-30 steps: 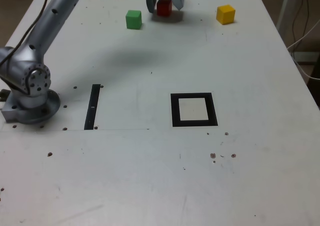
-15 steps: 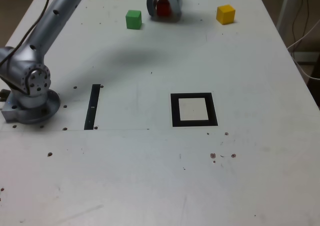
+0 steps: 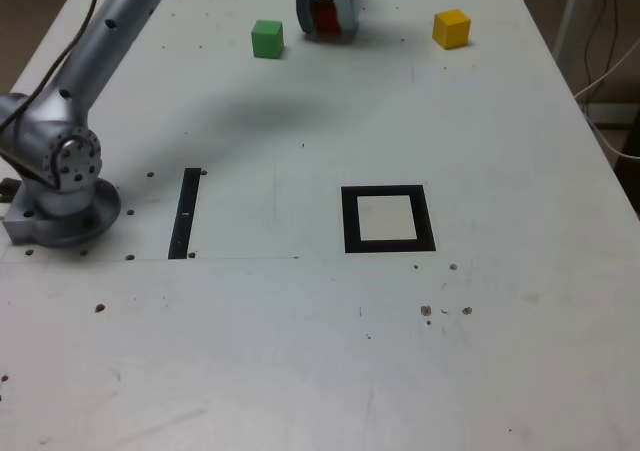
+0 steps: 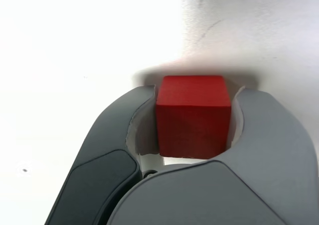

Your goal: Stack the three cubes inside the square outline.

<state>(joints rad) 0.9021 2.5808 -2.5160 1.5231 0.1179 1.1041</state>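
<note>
Since a second ago the gripper has closed in from a wide spread around the red cube to a narrow clasp, its jaws now pressed against the cube's two sides at the far edge of the table. In the wrist view the red cube sits squarely between the two grey fingers, both touching it, with the gripper firmly clamped on it; whether the cube is resting on the table or slightly raised I cannot tell. The green cube stands just to the exterior view's left of the gripper, apart from it, and the yellow cube lies farther off to the exterior view's right, neither having shifted. The square outline sits well apart from all three, nearer the camera, its pale centre bare. A black strip lies to the exterior view's left of it, near the arm's base.
</note>
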